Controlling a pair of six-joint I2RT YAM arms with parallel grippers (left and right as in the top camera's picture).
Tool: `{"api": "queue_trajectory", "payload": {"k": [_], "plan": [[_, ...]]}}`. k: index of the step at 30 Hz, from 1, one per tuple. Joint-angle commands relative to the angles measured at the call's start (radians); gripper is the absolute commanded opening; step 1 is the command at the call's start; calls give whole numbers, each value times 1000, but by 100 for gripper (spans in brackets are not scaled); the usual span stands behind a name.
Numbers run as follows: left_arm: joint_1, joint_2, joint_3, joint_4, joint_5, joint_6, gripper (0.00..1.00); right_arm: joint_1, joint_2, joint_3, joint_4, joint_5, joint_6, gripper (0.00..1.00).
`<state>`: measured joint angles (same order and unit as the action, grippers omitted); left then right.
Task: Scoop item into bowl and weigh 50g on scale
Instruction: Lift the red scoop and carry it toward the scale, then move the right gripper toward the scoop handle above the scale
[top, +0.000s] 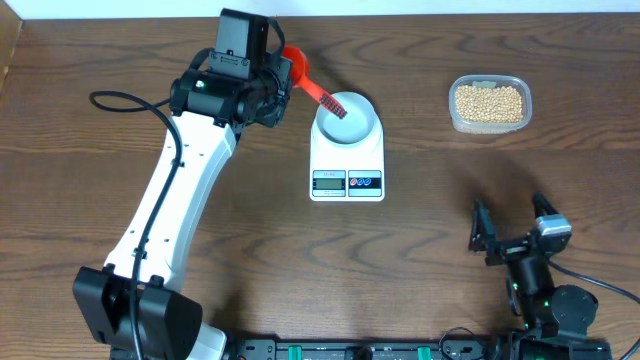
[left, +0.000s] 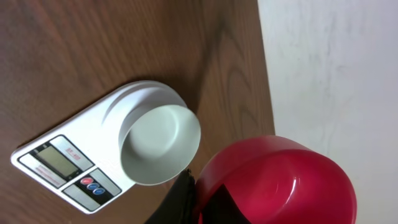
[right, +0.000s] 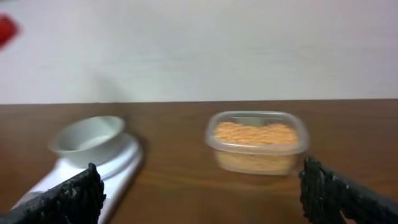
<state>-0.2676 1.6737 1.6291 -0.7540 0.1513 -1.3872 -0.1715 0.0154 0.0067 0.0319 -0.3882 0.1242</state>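
Note:
The white bowl (top: 347, 117) stands on the white scale (top: 347, 160) at the table's middle back; its inside shows no beans in the left wrist view (left: 160, 144). The scale (left: 68, 167) has a grey display and red and blue buttons. My left gripper (top: 272, 88) is shut on a red scoop (top: 300, 68), held above the table just left of the bowl, one end reaching over the bowl's rim. In the left wrist view the scoop (left: 280, 183) fills the lower right beside my finger (left: 189, 186). The beans (top: 489, 102) lie in a clear tub. My right gripper (top: 512, 235) is open and empty.
The clear plastic tub (top: 455, 112) stands at the back right, and shows ahead in the right wrist view (right: 256, 140) between the open fingers (right: 205, 193). A white wall runs along the table's far edge (left: 267, 93).

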Motion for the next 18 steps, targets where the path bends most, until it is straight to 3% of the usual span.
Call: {"api": "queue_trajectory", "payload": {"k": [1,9,18], "plan": [[-2,-7,5,-2,-14,-6,7,16,-3,24,10,-108,93,99],[-9,-7,5,-1,-14,-6,7,16,144,186,13,-235,97,99],[-25,-7,5,0,-13,-35,7,16,596,536,13,-514,118,99]]}}
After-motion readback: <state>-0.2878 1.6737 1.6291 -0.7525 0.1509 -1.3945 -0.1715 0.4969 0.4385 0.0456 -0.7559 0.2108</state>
